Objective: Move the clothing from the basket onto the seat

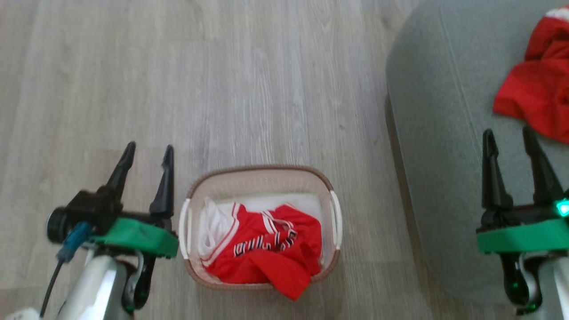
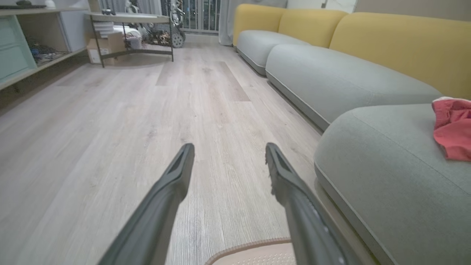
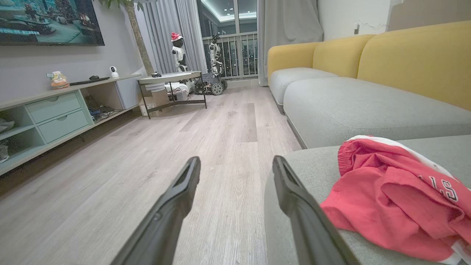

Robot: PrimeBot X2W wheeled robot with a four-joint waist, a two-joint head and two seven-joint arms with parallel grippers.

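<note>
Floor [image 1: 222, 89] holds the basket [image 1: 260, 169], red clothing [image 1: 266, 253] inside, beside the seat [image 1: 444, 133]. Left fingers [image 1: 163, 186] and right fingers [image 1: 492, 178] stand wide open, empty; I would bring the left over the heap and pinch deep.

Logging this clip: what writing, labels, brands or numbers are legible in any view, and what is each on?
"LS": black, white-edged letters on the bright red jersey garment lying on the grey fabric sofa cushion; the rest is lost in folds.
Black-and-white lettering on the red jersey in the cream-white perforated plastic basket: crumpled, unreadable.
Pale strip on the wall screen: too blurred to read.
</note>
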